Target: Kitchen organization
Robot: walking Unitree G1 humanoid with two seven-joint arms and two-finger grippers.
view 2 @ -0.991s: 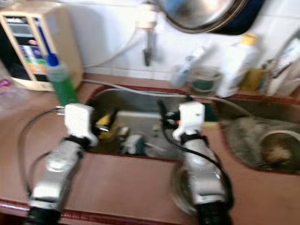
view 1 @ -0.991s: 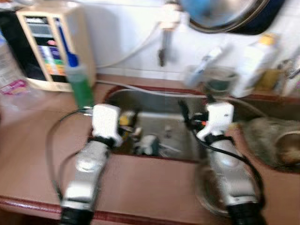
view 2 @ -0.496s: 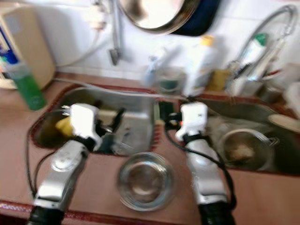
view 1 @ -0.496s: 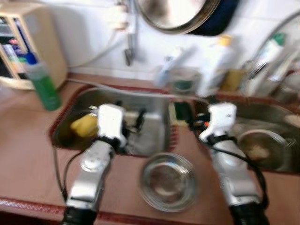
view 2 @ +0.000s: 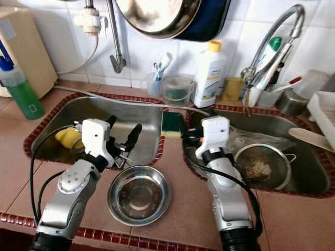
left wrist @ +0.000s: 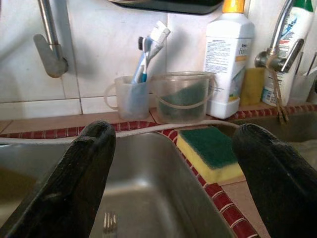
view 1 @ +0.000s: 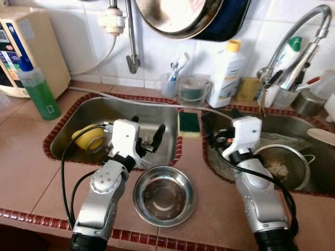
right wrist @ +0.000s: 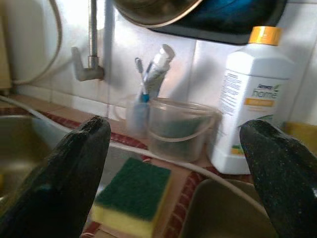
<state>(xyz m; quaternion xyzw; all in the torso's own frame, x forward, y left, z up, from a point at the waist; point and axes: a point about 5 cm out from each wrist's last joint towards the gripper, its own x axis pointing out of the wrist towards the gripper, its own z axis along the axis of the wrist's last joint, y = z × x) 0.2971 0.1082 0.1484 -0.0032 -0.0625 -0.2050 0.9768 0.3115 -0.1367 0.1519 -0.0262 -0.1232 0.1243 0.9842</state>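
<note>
Both pincers are hovering wide open and empty. The left pincer (view 1: 146, 137) is nearest the metal bowl (view 1: 165, 195) on the desk (view 1: 31, 172); the right pincer (view 2: 184, 130) is waiting by the sponge (view 1: 189, 124). Grabbing the bowl's rim slowly should be working best.

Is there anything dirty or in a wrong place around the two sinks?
The strainer in the right sink holds food scraps. A steel bowl sits on the counter, not in a sink. A yellow item and a fork lie in the left sink, and a plastic bag in the right one.
</note>
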